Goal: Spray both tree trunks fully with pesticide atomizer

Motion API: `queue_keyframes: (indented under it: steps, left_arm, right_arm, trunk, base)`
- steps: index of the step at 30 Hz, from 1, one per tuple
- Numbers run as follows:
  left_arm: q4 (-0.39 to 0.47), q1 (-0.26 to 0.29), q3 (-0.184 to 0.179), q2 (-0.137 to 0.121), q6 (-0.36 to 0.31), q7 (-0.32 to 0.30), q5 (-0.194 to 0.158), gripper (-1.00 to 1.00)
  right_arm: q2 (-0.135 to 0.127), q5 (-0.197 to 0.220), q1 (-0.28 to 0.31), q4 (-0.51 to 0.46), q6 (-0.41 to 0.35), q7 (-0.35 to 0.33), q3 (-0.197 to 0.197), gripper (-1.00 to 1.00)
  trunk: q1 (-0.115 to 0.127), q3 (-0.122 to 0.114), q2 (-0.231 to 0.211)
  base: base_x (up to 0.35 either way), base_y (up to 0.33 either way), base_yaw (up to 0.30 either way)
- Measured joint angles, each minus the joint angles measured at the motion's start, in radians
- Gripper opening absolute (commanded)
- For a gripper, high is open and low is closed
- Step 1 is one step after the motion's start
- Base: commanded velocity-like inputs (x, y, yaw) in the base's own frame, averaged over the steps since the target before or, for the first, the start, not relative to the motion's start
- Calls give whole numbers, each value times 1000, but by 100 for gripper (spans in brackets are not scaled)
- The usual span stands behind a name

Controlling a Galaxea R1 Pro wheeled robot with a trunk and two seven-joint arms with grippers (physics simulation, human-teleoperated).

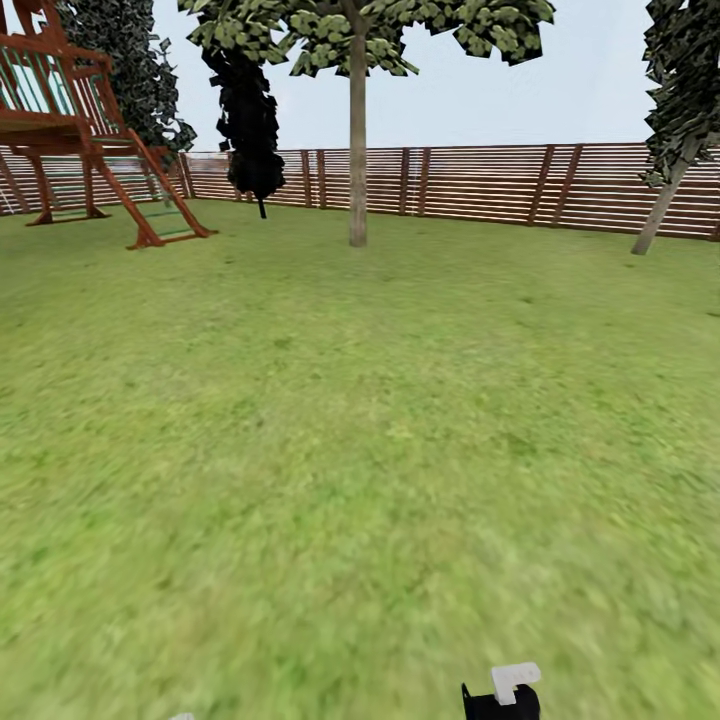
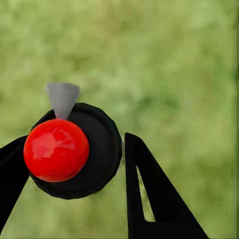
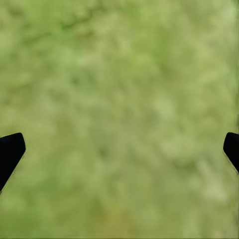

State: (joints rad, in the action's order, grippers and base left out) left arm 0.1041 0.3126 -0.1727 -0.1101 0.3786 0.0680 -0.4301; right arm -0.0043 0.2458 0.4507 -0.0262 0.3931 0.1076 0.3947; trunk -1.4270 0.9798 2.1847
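In the left wrist view the pesticide atomizer (image 2: pixel 94 149) hangs over blurred lawn: a round black body, a glossy red ball top and a grey cone nozzle. My left gripper (image 2: pixel 74 139) is shut on it, one black finger on each side of the body. My right gripper (image 3: pixel 119 142) is open over bare grass, with just its fingertips (image 3: pixel 10 152) at the frame's edges. One tree trunk (image 1: pixel 357 150) stands straight ahead by the fence. A second tree's trunk (image 1: pixel 660 205) leans at the far right.
A brown slat fence (image 1: pixel 480 185) closes the back of the lawn (image 1: pixel 350 450). A red-brown wooden play frame with a ladder (image 1: pixel 100 150) stands far left, and a near-black narrow tree (image 1: pixel 250 120) beside it. A black and white part of my arm (image 1: pixel 505 692) shows at the bottom edge.
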Motion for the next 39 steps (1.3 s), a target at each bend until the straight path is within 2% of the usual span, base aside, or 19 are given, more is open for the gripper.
queue_keyframes:
  steps: [39]
  left_arm:
    - [0, 0, 0, 0, 0, 0, 0, -100]
  right_arm:
    - [0, -8, 0, 0, 0, -2, 0, 100]
  trunk:
    - [0, 0, 0]
  base:
    - [340, 0, 0]
